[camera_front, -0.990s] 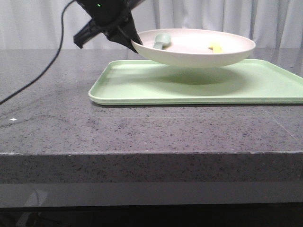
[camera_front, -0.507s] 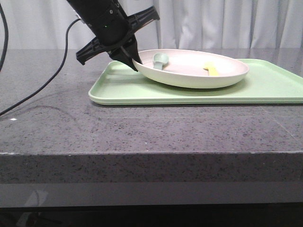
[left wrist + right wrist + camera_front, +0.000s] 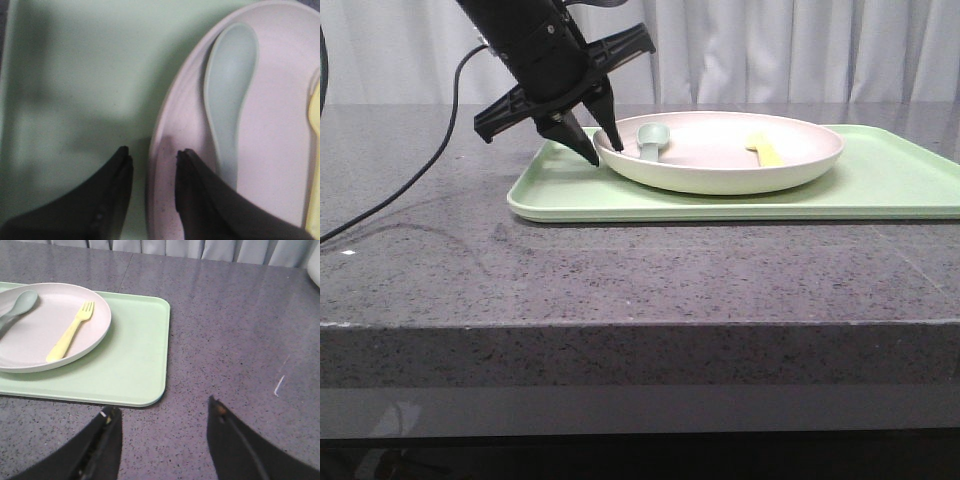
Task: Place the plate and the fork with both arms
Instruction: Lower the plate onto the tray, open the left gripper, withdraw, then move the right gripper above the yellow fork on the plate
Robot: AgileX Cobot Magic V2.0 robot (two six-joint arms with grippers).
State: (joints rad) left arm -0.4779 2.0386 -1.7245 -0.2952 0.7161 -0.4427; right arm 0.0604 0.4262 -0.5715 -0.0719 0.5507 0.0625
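The plate [image 3: 720, 152] sat flat on the light-green tray [image 3: 880, 190], which lay on the grey speckled bench [image 3: 620, 270]. Plate was toward the tray's left half in the front view. Inside it lay the fork [image 3: 765, 148], pale yellow, on the plate's right part, and a grey-green spoon [image 3: 652, 137] on the left part, the two well apart.

Left end effector [image 3: 599, 150] was at the plate's left rim, tilted down from upper left. Its jaws stood slightly apart and straddled the rim: one fingertip outside over the tray, the other just inside the plate. In the left wrist view the left end effector [image 3: 152, 157] showed a narrow gap with the plate's rim [image 3: 155, 165] running through it; pads looked just off the rim, contact could not be told for sure. The spoon [image 3: 227, 95] lay just beside the inner finger, bowl end away from the fingers, and a sliver of the fork [image 3: 314, 150] showed at the frame edge.

Right end effector [image 3: 162, 427] was seen only in the right wrist view, jaws wide apart, holding nothing, over bare bench just off the tray's [image 3: 135, 365] near right corner. From there the plate [image 3: 50, 332] was on the tray with the fork [image 3: 71, 332] lying diagonally, tines pointing away from the camera, and the spoon [image 3: 20, 302] at the plate's far side. A black cable [image 3: 410, 170] trailed across the bench at left.
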